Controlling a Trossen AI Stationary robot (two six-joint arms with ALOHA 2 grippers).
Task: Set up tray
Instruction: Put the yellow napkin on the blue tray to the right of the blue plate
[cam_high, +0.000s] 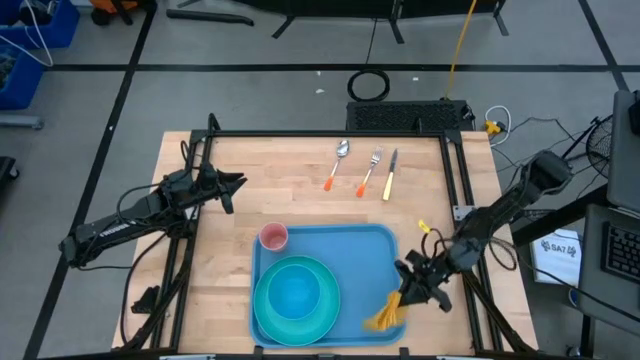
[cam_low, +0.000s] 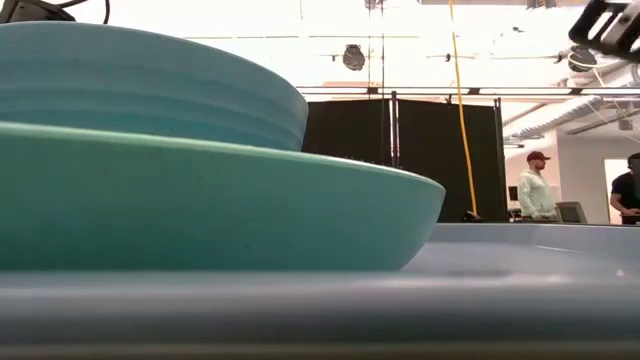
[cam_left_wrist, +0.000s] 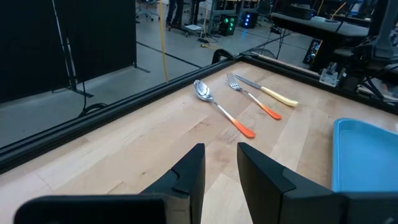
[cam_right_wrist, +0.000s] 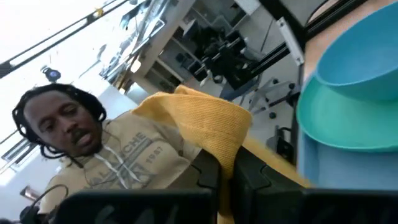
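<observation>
Partial lettering shows on the tan hoodie of a person (cam_right_wrist: 106, 155) seen past my right wrist, too broken for me to read, and a white tag beside my right arm says something like "SA7".

My right claw (cam_high: 415, 290) hangs over the right edge of the tray (cam_high: 375, 250), pinching a yellow napkin (cam_high: 386, 312) whose ribbed cloth folds over my fingertips and trails down toward the tray's near right corner. The tray is a wide, smooth, light-blue plastic rectangle with rounded corners and a raised rim, lying at the near middle of the wooden table (cam_high: 280, 180). On its left half sits a round teal plate (cam_high: 268, 318) with a blue bowl (cam_high: 295, 290) in it. A small pink cup (cam_high: 273, 237) stands at the tray's far left corner.

My left claw (cam_high: 232, 184) waits over the table's left side, well apart from the tray, its fingers a narrow gap apart and empty. At the far edge lie a spoon (cam_high: 337, 162), a fork (cam_high: 371, 168) and a knife (cam_high: 391, 172), with orange and yellow handles.
</observation>
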